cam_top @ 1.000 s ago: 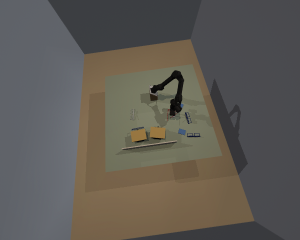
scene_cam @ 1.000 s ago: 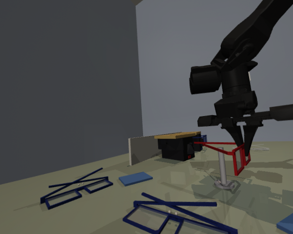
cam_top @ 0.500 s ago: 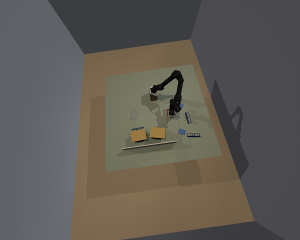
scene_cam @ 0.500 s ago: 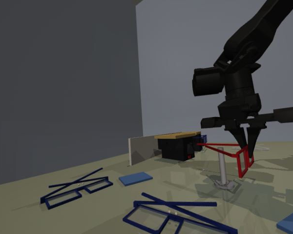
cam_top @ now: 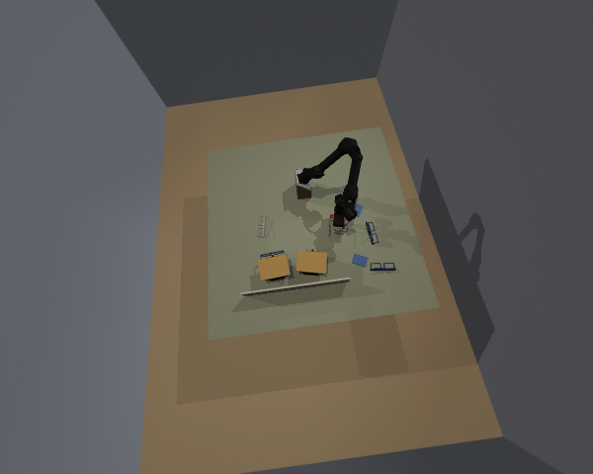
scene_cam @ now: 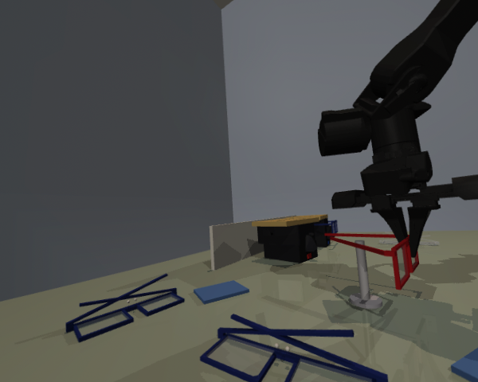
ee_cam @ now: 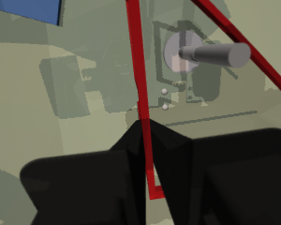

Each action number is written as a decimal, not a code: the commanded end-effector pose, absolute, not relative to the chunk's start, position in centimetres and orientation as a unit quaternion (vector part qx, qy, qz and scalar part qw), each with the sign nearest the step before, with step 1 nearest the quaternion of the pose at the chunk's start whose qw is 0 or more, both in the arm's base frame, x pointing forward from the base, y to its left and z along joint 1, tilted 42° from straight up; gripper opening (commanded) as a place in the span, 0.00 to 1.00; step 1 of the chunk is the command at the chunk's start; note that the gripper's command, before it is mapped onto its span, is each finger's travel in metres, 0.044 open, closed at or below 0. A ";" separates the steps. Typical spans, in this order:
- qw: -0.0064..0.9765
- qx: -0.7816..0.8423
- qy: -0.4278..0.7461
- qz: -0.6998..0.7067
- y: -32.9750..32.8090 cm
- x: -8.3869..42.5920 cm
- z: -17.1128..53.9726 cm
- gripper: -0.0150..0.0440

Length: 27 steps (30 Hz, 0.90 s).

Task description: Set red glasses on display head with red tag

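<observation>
The red glasses (cam_top: 330,227) (scene_cam: 395,269) (ee_cam: 138,52) hang level in the air, temples open and pointing toward the heads. My gripper (scene_cam: 410,247) (ee_cam: 143,125) is shut on them at the bridge, with a lens on either side. They are above and around a slim grey post (scene_cam: 362,271) (ee_cam: 220,53) on a round foot; the post looks clear of the frame. The red-tag head (cam_top: 311,262) (scene_cam: 282,242) is black with a yellow top; its red tag (scene_cam: 308,255) shows low on the front. The other head (cam_top: 274,267) stands beside it wearing blue glasses (cam_top: 272,254) (scene_cam: 334,226).
A pale upright board (cam_top: 295,286) (scene_cam: 212,248) stands behind the heads. Two folded blue glasses, one pair near the wall (cam_top: 382,269) (scene_cam: 105,329) and one nearer the arm (scene_cam: 313,333), lie near two blue pads (cam_top: 359,260) (scene_cam: 221,290). Clear glasses (cam_top: 261,228) lie across the mat.
</observation>
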State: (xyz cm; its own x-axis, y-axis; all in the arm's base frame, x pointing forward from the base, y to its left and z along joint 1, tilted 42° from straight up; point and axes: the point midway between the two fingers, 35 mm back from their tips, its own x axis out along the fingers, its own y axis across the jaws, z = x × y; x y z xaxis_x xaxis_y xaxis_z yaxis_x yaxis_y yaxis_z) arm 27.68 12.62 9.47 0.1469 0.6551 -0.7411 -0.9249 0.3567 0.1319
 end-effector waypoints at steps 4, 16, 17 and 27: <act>0.735 -0.183 0.371 0.537 12.5 27.2 9.3 0.25; 0.735 -0.183 0.371 0.537 12.3 26.6 9.0 0.25; 0.735 -0.183 0.371 0.537 12.3 26.5 9.0 0.25; 0.735 -0.183 0.371 0.537 12.0 26.1 8.7 0.25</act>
